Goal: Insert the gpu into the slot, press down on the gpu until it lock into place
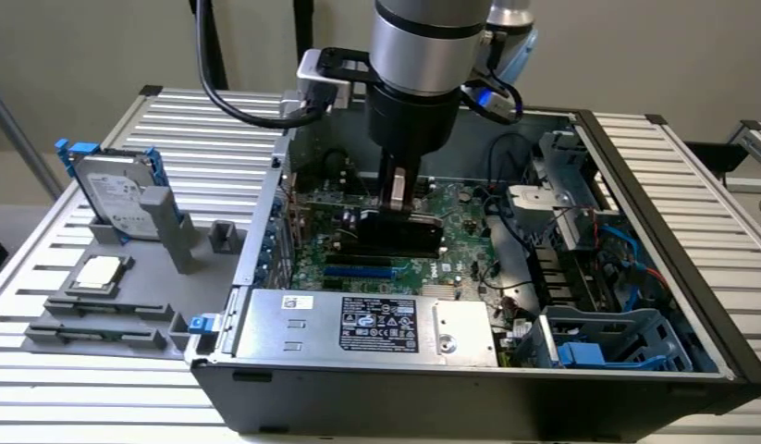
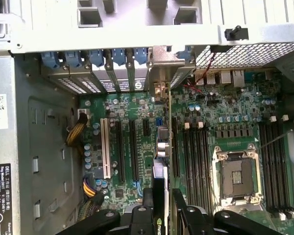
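Exterior view: the gripper is clamped on the gpu, held upright over the motherboard, just beyond the slot; the power supply lies nearer. Wrist view: the fingers pinch the gpu edge-on (memory slots run close alongside).

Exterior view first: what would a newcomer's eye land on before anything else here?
The silver arm hanging into the open computer case, its gripper shut on the gpu, which stands on edge over the motherboard by the bright blue slot. Then the silver power supply at the case's near edge, and the hard drive with blue rails outside, at the exterior view's left.
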Controlling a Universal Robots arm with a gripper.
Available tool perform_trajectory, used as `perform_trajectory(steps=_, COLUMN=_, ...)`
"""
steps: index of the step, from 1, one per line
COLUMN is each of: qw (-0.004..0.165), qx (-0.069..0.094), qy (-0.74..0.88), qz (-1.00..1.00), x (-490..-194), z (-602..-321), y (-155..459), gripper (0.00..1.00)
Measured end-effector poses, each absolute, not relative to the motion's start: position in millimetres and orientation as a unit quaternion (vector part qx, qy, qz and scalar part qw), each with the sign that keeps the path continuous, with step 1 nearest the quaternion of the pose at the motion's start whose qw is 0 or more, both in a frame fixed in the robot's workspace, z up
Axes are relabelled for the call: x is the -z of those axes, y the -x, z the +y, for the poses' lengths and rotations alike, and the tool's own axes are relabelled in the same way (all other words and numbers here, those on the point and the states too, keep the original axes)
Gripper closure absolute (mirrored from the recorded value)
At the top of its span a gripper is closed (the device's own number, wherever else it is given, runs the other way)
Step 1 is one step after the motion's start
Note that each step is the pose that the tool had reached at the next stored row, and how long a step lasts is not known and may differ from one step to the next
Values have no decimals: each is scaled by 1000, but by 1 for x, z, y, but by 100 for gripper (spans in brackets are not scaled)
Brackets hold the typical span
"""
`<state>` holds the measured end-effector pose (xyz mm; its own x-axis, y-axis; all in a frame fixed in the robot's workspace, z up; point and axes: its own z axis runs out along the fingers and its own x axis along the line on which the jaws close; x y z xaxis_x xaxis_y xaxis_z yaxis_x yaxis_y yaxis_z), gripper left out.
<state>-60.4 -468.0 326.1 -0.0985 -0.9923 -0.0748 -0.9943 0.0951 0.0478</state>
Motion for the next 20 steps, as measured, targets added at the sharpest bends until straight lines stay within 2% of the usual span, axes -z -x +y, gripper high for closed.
perform_trajectory(steps=9, qw=12, qx=-42, qy=671, qz=740, x=-310, z=-468, y=63, gripper=74)
perform_trajectory(steps=20, qw=12, qx=-42, qy=671, qz=740, x=-310, z=-468, y=63, gripper=74)
